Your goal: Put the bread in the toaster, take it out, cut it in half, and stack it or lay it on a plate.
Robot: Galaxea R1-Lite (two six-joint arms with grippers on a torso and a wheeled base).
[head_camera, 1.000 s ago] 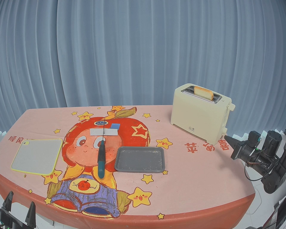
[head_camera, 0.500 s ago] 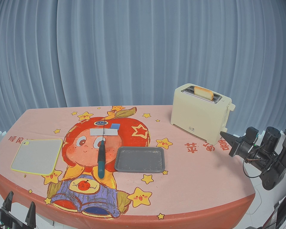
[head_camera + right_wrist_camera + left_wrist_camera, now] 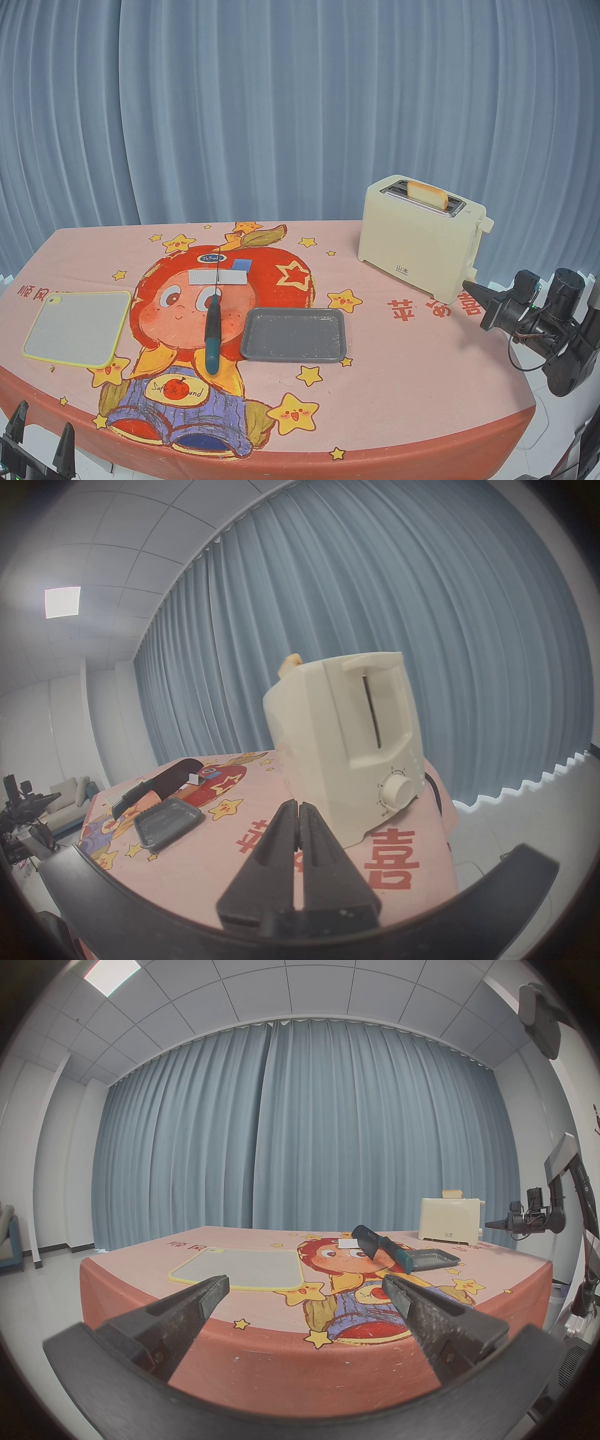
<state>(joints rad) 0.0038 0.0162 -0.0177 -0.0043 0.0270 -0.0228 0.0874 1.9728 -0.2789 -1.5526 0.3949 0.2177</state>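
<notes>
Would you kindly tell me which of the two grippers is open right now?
The left gripper: its fingers stand wide apart with nothing between them, whereas the right gripper, beside the toaster, has its fingers pressed together.

Bright even light; ceiling panel overhead; soft shadows; fisheye bending at edges.

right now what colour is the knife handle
The knife handle is teal, clearest in the head view.

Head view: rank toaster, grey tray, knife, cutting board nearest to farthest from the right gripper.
1. Toaster, just beside the right gripper.
2. Grey tray, table centre.
3. Knife, left of the tray.
4. Cutting board, far left.
</notes>
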